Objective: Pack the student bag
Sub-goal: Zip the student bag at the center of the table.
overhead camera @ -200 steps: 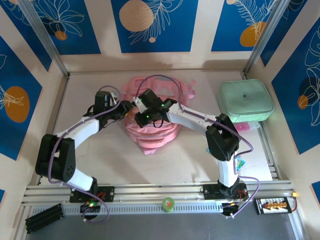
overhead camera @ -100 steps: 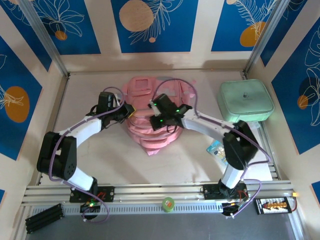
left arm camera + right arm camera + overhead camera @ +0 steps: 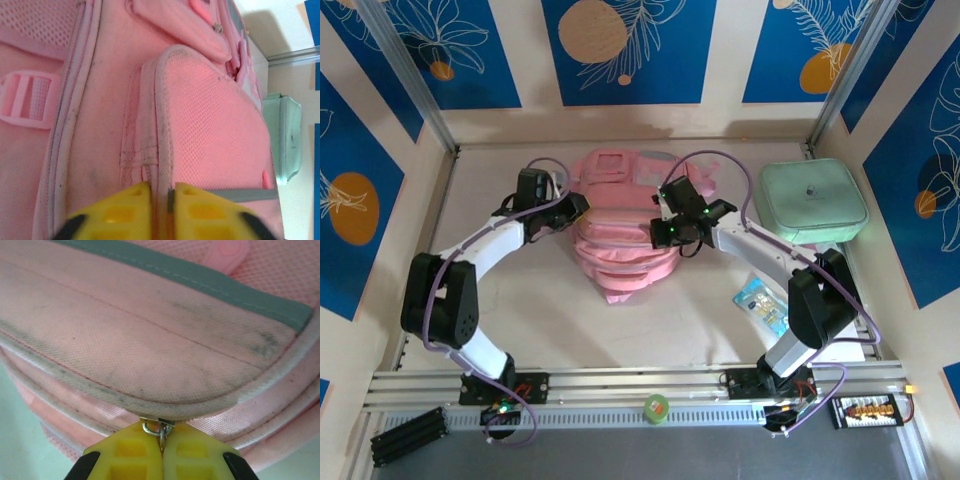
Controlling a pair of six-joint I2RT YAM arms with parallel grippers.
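1. The right gripper (image 3: 665,228) has swung from above the middle of the student bag (image 3: 620,250), a large soft pink fabric backpack, out to its right flank. Its yellow jaws are pressed together on a small metal zip pull (image 3: 161,429).
2. The student bag has barely moved. It lies mid-table toward the back wall, its top pocket now uncovered.
3. The left gripper (image 3: 578,208) sits at the bag's left flank, jaws nearly together, nipping a fabric seam.
4. A zip is probably being run along; opening or closing, I cannot tell.
5. A small flat blue packet (image 3: 760,305) has come into sight right of the bag, likely still to be packed. A mint-green rounded zip case (image 3: 813,200) lies further right.
6. The pale table (image 3: 520,310) is bare left of the bag; blue leaf-patterned wall panels (image 3: 625,50) stand behind it.
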